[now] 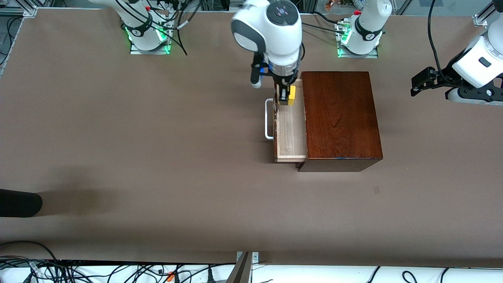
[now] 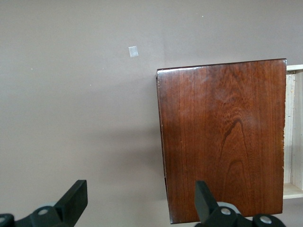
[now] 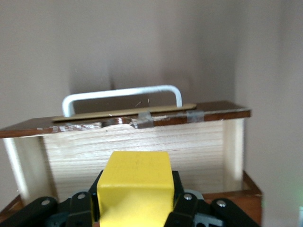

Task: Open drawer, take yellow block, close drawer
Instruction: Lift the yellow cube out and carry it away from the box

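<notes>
The dark reddish-brown wooden box (image 1: 340,118) stands mid-table with its drawer (image 1: 290,129) pulled open toward the right arm's end, pale interior showing, white bar handle (image 1: 268,119) on its front. My right gripper (image 1: 286,96) is shut on the yellow block (image 1: 291,95) and holds it over the open drawer. In the right wrist view the block (image 3: 135,187) fills the space between the fingers, with the drawer's inner front wall (image 3: 132,146) and handle (image 3: 120,97) ahead. My left gripper (image 1: 422,80) is open and empty, waiting above the table at the left arm's end; its view shows the box top (image 2: 225,137).
A dark object (image 1: 17,202) reaches in at the table's edge at the right arm's end, nearer the front camera. Cables lie along the front edge. A small pale mark (image 2: 133,51) lies on the table mat.
</notes>
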{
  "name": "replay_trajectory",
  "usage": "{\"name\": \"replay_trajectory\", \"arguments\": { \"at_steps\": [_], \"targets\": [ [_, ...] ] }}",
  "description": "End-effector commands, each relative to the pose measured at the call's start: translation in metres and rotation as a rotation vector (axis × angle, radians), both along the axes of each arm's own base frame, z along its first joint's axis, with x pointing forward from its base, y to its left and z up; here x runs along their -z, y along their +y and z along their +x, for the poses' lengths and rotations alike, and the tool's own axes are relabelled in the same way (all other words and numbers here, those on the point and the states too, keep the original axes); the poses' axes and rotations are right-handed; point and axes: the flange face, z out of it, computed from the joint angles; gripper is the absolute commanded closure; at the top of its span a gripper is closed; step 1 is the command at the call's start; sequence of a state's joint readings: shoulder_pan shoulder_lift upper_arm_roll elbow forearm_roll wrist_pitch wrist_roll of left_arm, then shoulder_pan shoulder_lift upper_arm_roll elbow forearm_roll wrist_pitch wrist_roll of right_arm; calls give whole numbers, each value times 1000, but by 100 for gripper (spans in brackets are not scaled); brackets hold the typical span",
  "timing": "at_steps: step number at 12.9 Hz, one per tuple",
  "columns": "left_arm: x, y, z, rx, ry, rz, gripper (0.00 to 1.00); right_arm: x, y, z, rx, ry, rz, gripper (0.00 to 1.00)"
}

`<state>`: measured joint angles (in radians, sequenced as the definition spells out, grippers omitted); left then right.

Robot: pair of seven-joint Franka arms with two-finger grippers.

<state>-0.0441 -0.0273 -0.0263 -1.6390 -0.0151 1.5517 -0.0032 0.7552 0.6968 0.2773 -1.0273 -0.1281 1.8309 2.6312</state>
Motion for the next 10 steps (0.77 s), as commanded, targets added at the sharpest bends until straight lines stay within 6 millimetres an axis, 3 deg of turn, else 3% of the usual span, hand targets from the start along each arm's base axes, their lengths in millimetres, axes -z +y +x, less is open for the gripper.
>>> {"name": "replay_trajectory", "arguments": {
  "at_steps": [1, 5, 7, 10],
  "targets": [
    [-10, -5, -3, 27, 18, -5, 0, -44, -61, 25, -171, 58, -34, 89],
    [-10, -4, -3, 27, 20, -5, 0, -68, -185, 63, -511, 106, -88, 89],
    [-10, -5, -3, 29, 20, -5, 0, -72, -264, 76, -665, 114, -98, 89],
    [-10, -5, -3, 29, 20, -5, 0, -62, -390, 74, -888, 103, -50, 89]
  ]
}}
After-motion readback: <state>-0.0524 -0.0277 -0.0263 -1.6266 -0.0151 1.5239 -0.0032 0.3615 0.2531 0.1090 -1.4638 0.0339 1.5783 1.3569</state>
